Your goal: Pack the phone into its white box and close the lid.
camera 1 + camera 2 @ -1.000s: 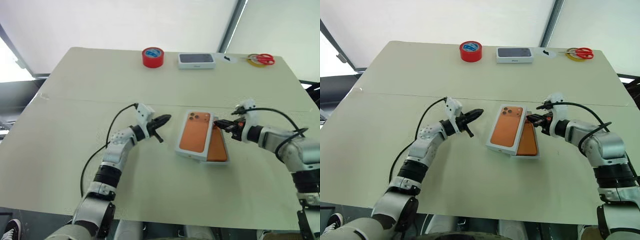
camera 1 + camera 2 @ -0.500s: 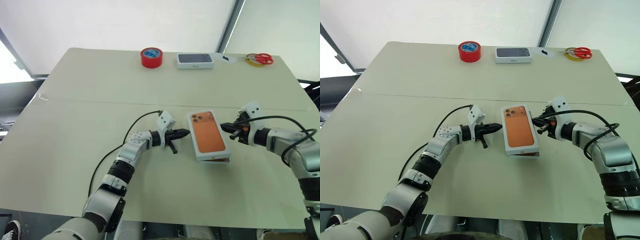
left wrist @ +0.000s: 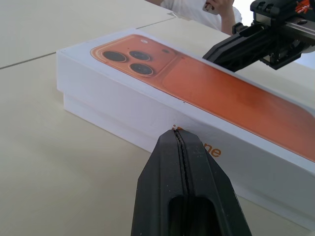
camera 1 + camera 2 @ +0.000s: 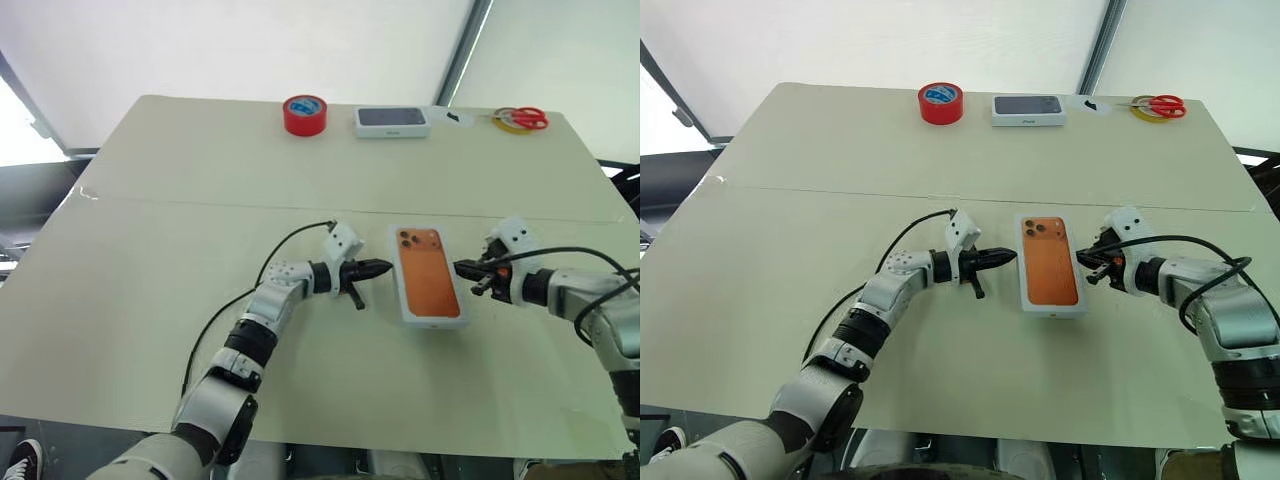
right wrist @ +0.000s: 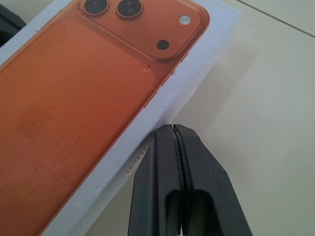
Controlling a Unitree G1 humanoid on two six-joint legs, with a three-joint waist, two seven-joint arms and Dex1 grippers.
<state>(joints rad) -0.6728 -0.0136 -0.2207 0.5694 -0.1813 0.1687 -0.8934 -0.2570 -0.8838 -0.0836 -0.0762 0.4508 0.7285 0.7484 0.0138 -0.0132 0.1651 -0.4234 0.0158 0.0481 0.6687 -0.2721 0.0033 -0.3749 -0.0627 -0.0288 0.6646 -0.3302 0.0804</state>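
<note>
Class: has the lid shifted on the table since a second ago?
Yes. The lid swung from askew to square over the box, ending farther right relative to the red tape.

You see the lid [image 4: 1050, 265] lined up over the box but not yet fully down, with the left claw [image 4: 1011, 256] and right claw [image 4: 1083, 265] pinched together on either side.

We find the lid [image 4: 431, 288] only partly down on the white box, the pack lying flat near the middle of the table [image 4: 150, 250]. The left claw [image 4: 385, 268] sits just beside its left long side; the right claw [image 4: 462, 269] sits just beside its right long side. Along the far edge of the table, from left to right, lie a tape roll [image 4: 305, 114], a second box [image 4: 392, 121], a small card [image 4: 455, 117] and scissors [image 4: 522, 118] resting on another tape roll.
</note>
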